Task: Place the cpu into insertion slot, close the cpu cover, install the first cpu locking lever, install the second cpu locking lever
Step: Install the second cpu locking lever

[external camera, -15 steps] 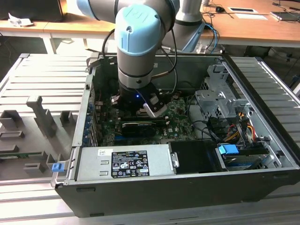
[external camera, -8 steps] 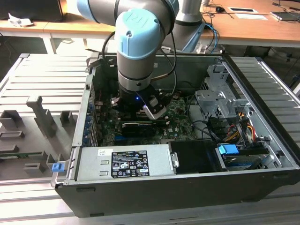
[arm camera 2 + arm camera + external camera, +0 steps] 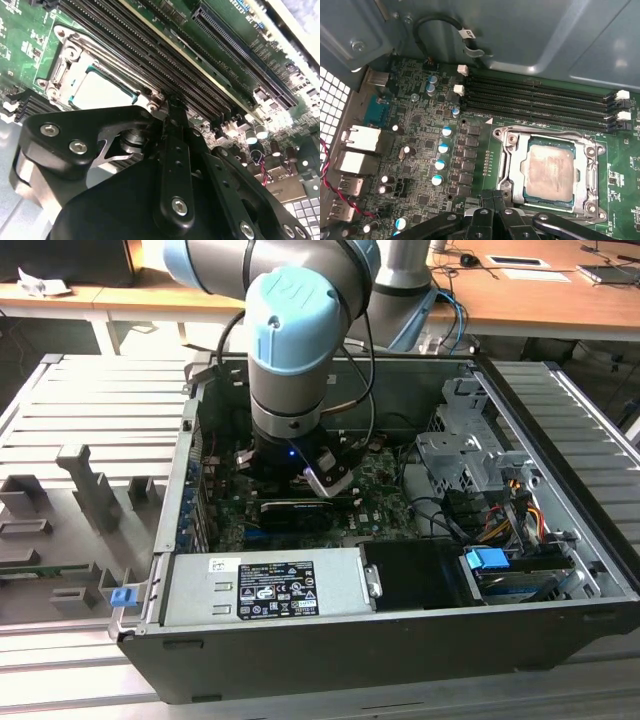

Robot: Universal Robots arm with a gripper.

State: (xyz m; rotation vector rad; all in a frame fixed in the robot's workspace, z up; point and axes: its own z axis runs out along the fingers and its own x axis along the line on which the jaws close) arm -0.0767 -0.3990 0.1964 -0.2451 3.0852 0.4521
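Note:
The cpu (image 3: 551, 171), a dull silver-beige square, lies flat in the insertion slot (image 3: 501, 150) on the green board. The cpu cover (image 3: 520, 167), a silver frame, lies down around the chip, whose face shows through its window. A thin metal lever rod (image 3: 545, 131) runs along the socket edge beside the memory slots. My gripper (image 3: 493, 195) is shut with nothing in it, its tip right at the socket's edge. In the second wrist view the gripper (image 3: 172, 107) sits by a corner of the cover (image 3: 65, 75), next to the cpu (image 3: 102, 90). In the exterior view the gripper (image 3: 300, 478) reaches down inside the case.
Long black memory slots (image 3: 540, 100) run beside the socket, and capacitors (image 3: 442, 147) stand on its other side. A black expansion card (image 3: 295, 510), the power supply (image 3: 265, 585), a drive cage (image 3: 455, 455) and loose cables (image 3: 500, 525) crowd the open case.

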